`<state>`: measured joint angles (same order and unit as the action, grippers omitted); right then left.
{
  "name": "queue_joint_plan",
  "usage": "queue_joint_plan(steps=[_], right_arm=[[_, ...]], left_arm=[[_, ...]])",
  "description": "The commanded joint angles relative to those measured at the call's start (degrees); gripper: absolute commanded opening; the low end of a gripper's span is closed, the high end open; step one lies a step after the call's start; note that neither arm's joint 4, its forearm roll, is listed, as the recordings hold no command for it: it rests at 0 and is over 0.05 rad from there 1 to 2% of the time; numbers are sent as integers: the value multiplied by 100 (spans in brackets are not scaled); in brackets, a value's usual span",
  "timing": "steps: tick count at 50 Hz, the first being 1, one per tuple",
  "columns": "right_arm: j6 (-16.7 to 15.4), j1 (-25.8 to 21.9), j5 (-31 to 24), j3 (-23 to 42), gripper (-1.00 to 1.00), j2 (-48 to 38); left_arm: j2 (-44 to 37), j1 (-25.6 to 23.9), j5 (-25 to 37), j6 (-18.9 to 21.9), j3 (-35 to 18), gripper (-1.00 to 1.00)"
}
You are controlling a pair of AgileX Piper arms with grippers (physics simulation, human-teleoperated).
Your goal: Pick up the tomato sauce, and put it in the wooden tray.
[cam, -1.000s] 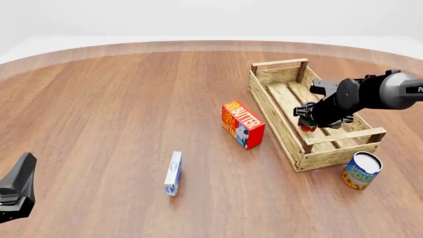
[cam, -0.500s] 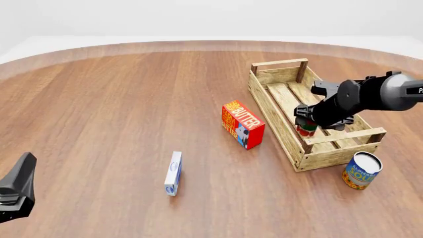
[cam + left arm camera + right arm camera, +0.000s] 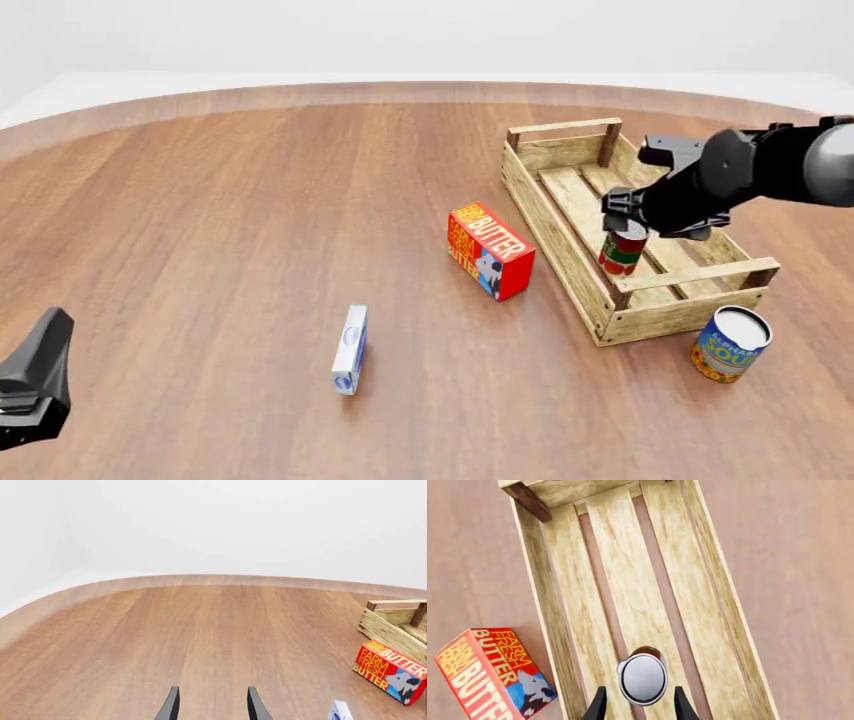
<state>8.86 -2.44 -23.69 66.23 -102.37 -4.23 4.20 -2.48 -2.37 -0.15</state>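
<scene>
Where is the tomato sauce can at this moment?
In the front view, the tomato sauce stands upright inside the wooden tray, toward its near end, directly below the open right gripper.

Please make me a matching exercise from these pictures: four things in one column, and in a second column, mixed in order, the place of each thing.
Things:
1. tomato sauce
2. blue-and-yellow can
3. butter box
4. white-and-blue carton

Places:
A. on the table just outside the near end of the wooden tray
B. upright on the slats inside the wooden tray
C. alone on the table, nearer the camera than the butter box
D. on the table beside the tray's left long wall

Pairs: 1-B, 2-A, 3-D, 4-C
</scene>
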Motion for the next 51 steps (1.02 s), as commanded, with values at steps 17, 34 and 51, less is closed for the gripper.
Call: queue_joint_plan(steps=[17,34,51], right_arm=[[-283,26,-599,72,100,1268],[-350,-716,-799,-417,100,3176],[-360,-1152,-1075,-831,100,4572]], left_arm=[[23,-6,39,-22,-7,100],[142,-17,157,-44,-34,100],[217,-23,230,-50,-57,100]])
